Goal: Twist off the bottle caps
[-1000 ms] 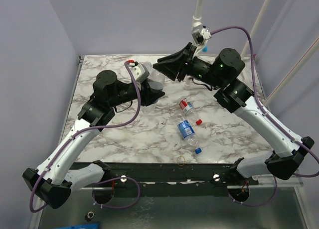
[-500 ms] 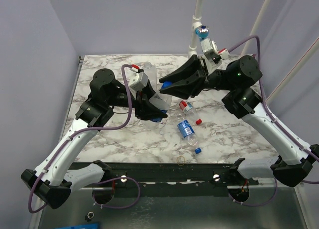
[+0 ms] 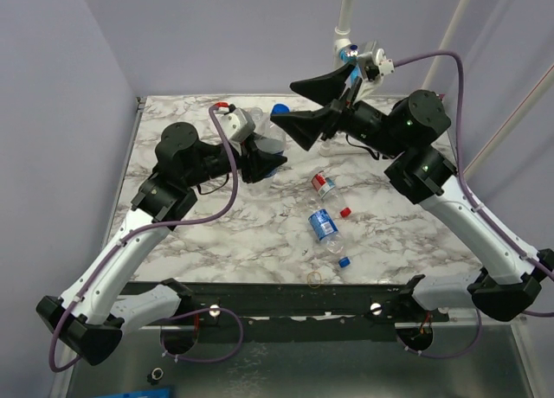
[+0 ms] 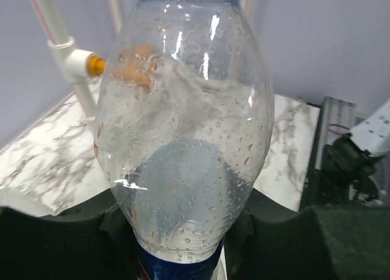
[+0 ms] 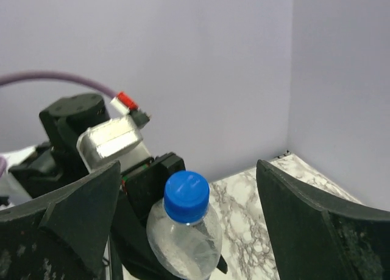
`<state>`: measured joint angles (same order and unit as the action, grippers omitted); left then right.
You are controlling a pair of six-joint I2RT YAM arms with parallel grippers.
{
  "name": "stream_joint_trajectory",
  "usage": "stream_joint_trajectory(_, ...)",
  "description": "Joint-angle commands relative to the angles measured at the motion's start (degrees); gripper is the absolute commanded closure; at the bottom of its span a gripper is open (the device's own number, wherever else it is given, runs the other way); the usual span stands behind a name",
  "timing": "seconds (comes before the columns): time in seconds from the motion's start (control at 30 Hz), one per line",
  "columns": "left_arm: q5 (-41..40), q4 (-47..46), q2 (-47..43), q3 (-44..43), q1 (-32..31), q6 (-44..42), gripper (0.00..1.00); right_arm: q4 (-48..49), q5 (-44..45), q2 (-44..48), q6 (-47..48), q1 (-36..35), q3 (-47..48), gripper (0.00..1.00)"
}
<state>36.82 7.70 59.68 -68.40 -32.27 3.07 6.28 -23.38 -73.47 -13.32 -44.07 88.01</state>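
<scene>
Right jaws sprang apart; bottle (image 3: 269, 140) tilts, blue cap (image 5: 187, 196) toward them.

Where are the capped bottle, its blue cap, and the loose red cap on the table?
capped bottle (image 4: 183, 128): left wrist view, clear shoulder.
blue cap (image 5: 186, 196): right wrist view, cap top.
loose red cap (image 3: 344, 212): top external view, cap middle.

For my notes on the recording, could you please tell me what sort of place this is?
Probably a robot test cell: a left arm and a right arm bolted to a marble-patterned table, plain lilac walls around it, and a white pipe stand behind.
</scene>
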Motion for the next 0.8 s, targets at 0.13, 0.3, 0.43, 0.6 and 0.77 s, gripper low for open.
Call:
stream_joint_trajectory(0.13,-19.4,-1.2,0.5,2.1,-0.2,-7.8,0.92,-10.5,12.5,-7.3,-2.6,-0.1,8.9,0.18)
stream_joint_trajectory(0.3,-19.0,-1.2,0.6,2.6,-0.4,-7.8,0.93,-11.8,11.0,-10.5,-3.5,-0.1,11.7,0.23)
stream_joint_trajectory(0.43,-19.2,-1.3,0.5,2.7,-0.5,-7.9,0.93,-11.1,9.7,-11.1,-4.5,-0.1,11.9,0.33)
stream_joint_trajectory(0.6,-19.2,-1.3,0.2,2.9,-0.5,-7.9,0.93,-10.0,8.8,-10.6,-5.2,-0.1,10.8,0.55)
stream_joint_trajectory(0.77,-18.1,-1.3,0.1,2.8,-0.5,-6.8,0.93,-8.7,6.6,-10.0,-5.5,-0.1,9.5,0.87)
